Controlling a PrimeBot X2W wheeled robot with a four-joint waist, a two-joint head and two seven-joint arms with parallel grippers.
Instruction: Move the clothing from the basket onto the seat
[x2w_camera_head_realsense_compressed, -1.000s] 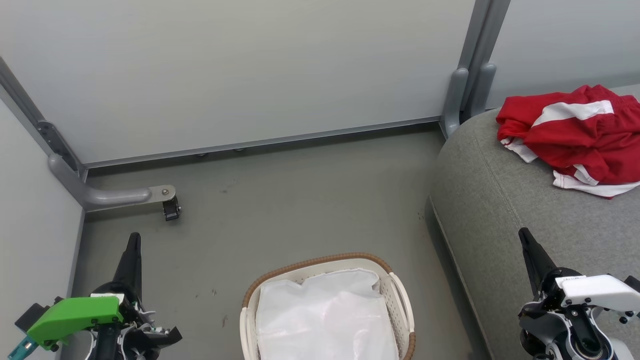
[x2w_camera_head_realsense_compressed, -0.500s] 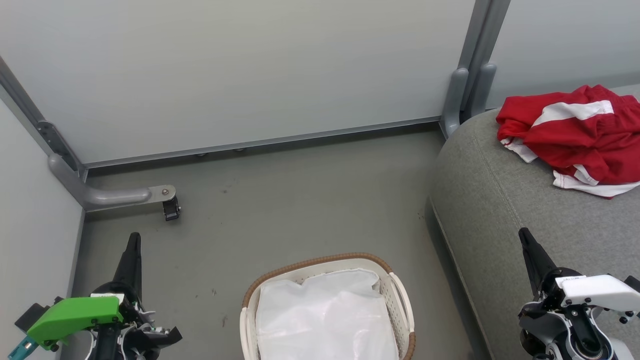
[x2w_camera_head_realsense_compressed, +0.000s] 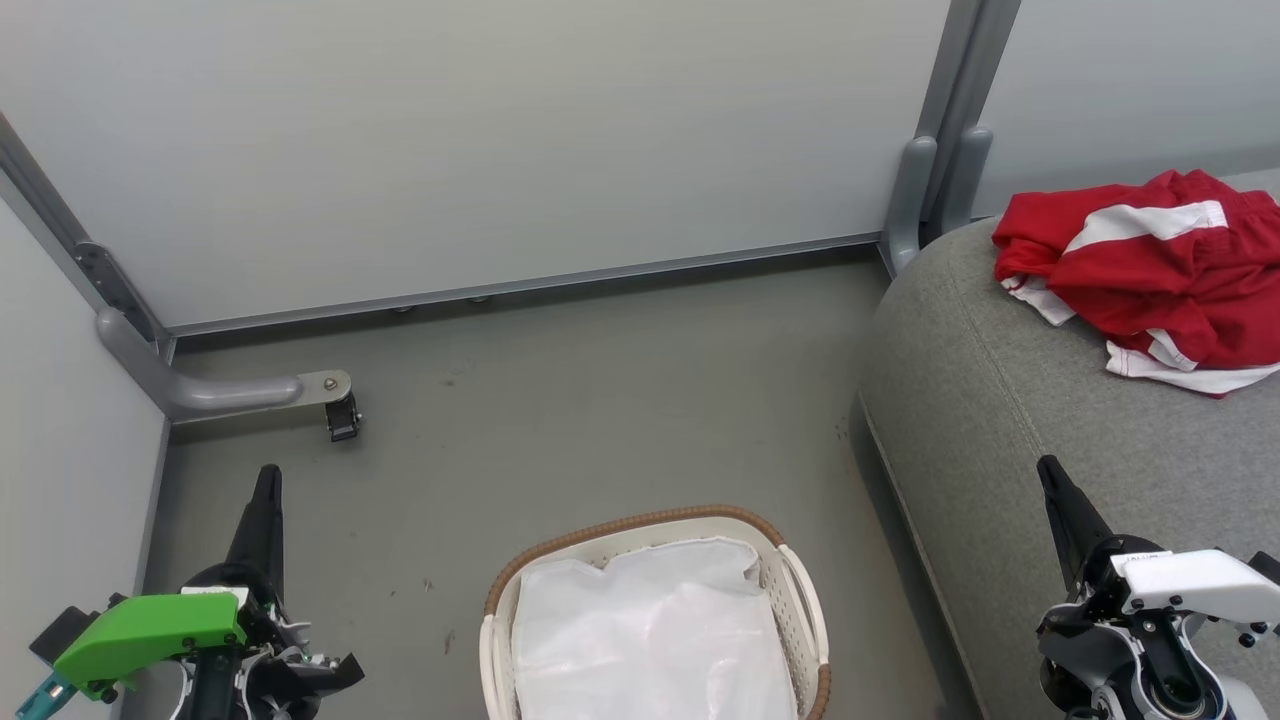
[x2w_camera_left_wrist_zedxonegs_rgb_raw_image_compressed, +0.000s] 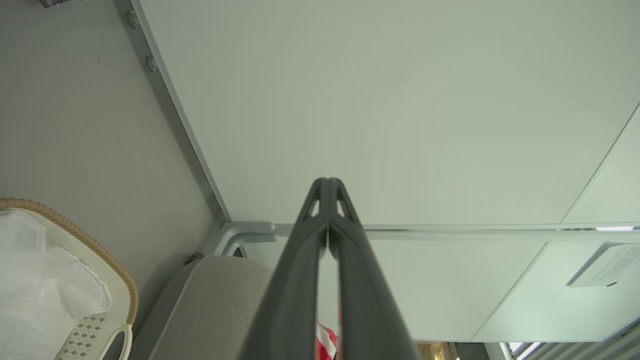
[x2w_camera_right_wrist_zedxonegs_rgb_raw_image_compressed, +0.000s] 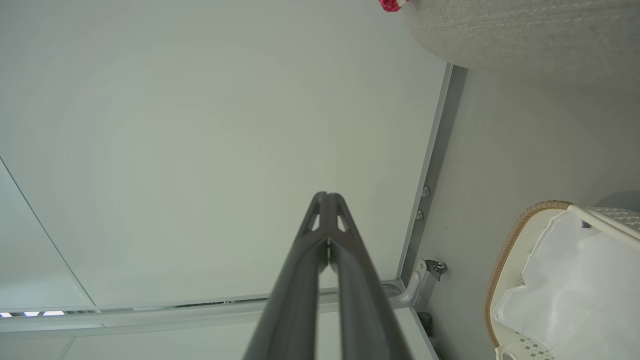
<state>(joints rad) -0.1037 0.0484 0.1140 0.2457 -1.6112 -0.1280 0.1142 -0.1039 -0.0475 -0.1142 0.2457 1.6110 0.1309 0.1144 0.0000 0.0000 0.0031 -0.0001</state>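
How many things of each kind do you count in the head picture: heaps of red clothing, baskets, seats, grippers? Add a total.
Heap of red clothing: 1
Basket: 1
Seat: 1
Grippers: 2, left gripper and right gripper
Total: 5

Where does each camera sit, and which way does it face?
Head view: on the head, facing down at floor, basket, seat with clothing; left tool lower left, right tool lower right.
Left wrist view: on the left wrist, facing the partition wall along its shut fingers; basket lower left.
Right wrist view: on the right wrist, facing the partition wall along its shut fingers; basket lower right.
Shared: basket and seat show in all three.
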